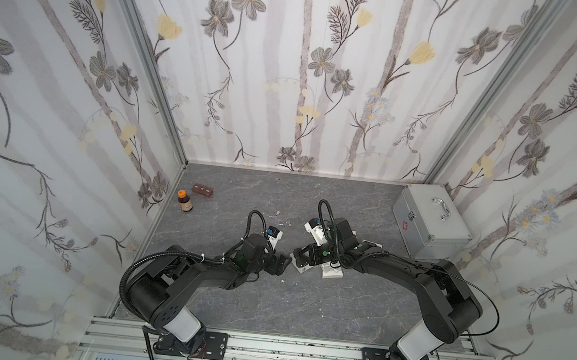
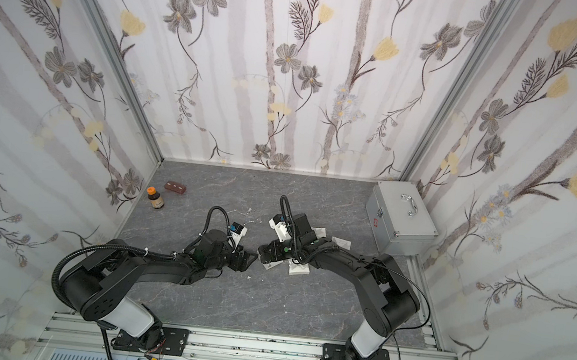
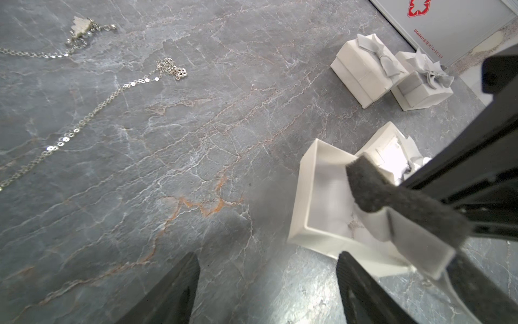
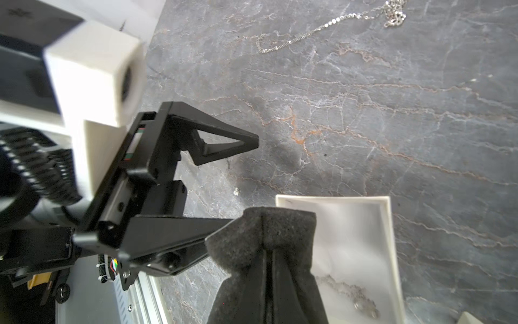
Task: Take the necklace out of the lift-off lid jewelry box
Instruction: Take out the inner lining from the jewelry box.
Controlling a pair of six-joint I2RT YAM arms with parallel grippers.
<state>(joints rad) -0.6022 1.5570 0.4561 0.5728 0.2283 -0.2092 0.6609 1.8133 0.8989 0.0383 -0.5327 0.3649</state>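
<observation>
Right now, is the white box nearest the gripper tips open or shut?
Open: the white box has no lid on it, and the necklace lies in plain sight on its floor.

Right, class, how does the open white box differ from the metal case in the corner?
The box is white and lidless, its inside showing; the case is silver and shut, with a handle on top. The box is small; the case is far bigger. The box lies centrally; the case stands in a far corner. Both are rectangular.
</observation>
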